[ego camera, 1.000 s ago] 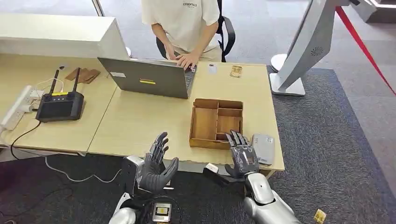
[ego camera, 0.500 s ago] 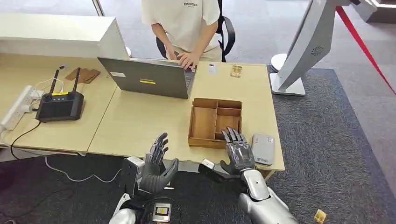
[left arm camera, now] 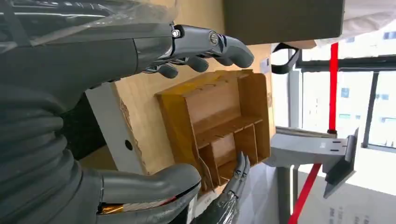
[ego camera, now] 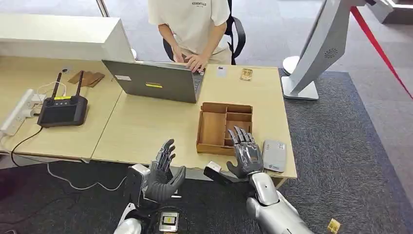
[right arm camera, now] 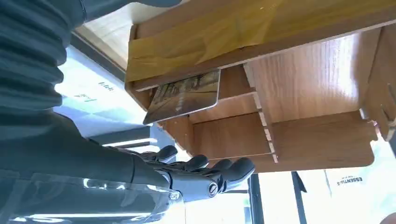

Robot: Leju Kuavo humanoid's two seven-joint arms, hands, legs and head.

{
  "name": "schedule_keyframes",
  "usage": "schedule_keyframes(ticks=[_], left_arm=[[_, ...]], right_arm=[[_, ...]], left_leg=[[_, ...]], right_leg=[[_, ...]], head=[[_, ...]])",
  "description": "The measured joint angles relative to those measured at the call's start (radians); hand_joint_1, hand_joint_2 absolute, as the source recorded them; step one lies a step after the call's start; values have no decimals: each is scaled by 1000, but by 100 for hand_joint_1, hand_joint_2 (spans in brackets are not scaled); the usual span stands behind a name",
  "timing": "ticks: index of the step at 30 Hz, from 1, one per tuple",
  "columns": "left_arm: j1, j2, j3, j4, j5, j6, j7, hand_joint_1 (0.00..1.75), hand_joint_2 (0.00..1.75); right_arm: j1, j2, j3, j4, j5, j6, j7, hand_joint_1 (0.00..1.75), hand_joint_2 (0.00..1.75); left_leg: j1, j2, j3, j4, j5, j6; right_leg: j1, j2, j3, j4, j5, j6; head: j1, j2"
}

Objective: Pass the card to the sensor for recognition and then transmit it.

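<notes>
Both hands hold nothing. Right hand (ego camera: 247, 155), fingers spread, hovers over the near edge of the wooden compartment tray (ego camera: 214, 127). Card (right arm camera: 183, 95) leans inside a tray compartment. Left hand (ego camera: 163, 171) is open and raised near the table (ego camera: 146, 126) edge. Grey sensor (ego camera: 274, 155) lies beside the tray.

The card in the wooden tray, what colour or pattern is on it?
The card shows a brownish, sepia-toned picture, clearest in the right wrist view.

Printed card (right arm camera: 183, 95) leaning tilted inside wooden tray (ego camera: 214, 127), grey sensor (ego camera: 274, 155) just beside tray
</notes>
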Motion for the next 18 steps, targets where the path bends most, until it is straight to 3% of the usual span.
schedule_keyframes(ticks=[18], left_arm=[[1, 0, 2, 5, 9, 0, -7, 0, 175]], right_arm=[[-3, 4, 11, 1, 0, 12, 10, 0, 175]], left_leg=[[0, 0, 0, 0, 0, 0]], right_leg=[[0, 0, 0, 0, 0, 0]], head=[[0, 0]])
